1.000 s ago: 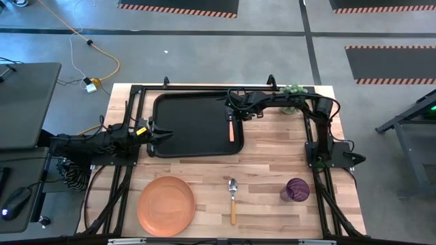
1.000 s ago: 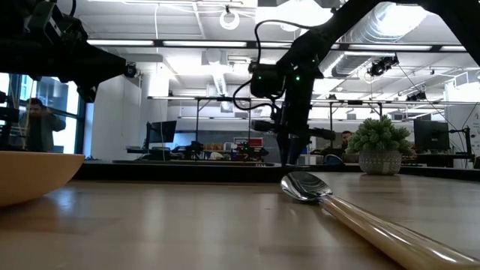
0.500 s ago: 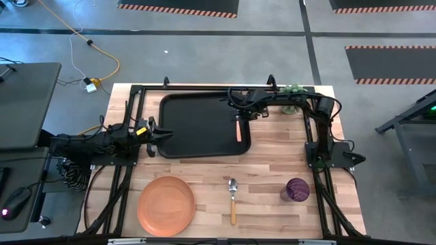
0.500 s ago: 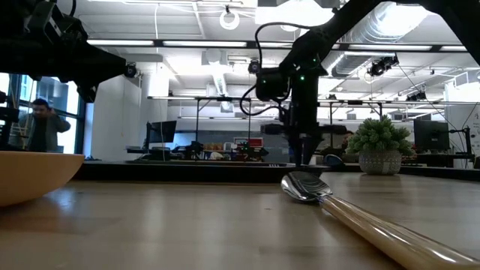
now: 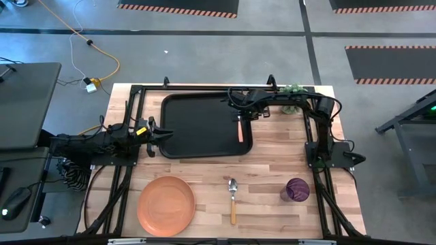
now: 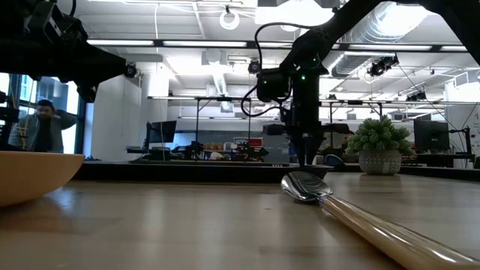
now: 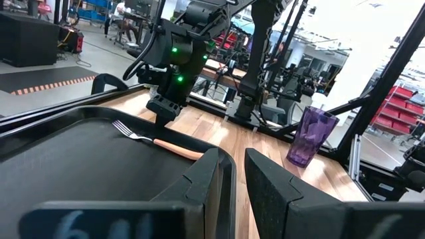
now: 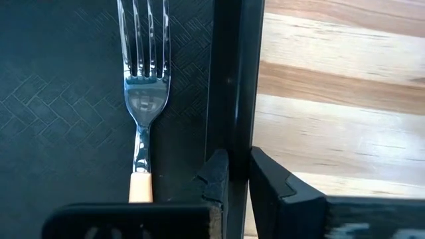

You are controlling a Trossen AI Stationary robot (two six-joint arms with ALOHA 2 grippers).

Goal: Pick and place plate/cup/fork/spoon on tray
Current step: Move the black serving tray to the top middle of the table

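Note:
The black tray lies flat on the table's far half. The fork lies inside it along its right rim and also shows in the right wrist view. My right gripper points down at that rim, shut on it. My left gripper is raised above the tray's left edge, its fingers a narrow gap apart and empty. The orange plate, the spoon and the purple cup rest on the table near its front edge. My right gripper pinches the tray's right rim near the far right corner, beside the fork's neck. One finger is inside the tray and the other is outside, over the wood. The fingers come from above, pointing down. The tray stays flat on the table.
A green potted plant stands at the far right corner, behind my right arm. Black frame bars run along the table's left, right and far sides. Bare wood lies between the tray and the front row of plate, spoon and cup.
My right gripper has moved toward the table's right edge, still shut on the rim. The tray has slid to the right along the table with it, and the fork has ridden along inside. My left gripper has kept still, so it now overlaps less of the tray.

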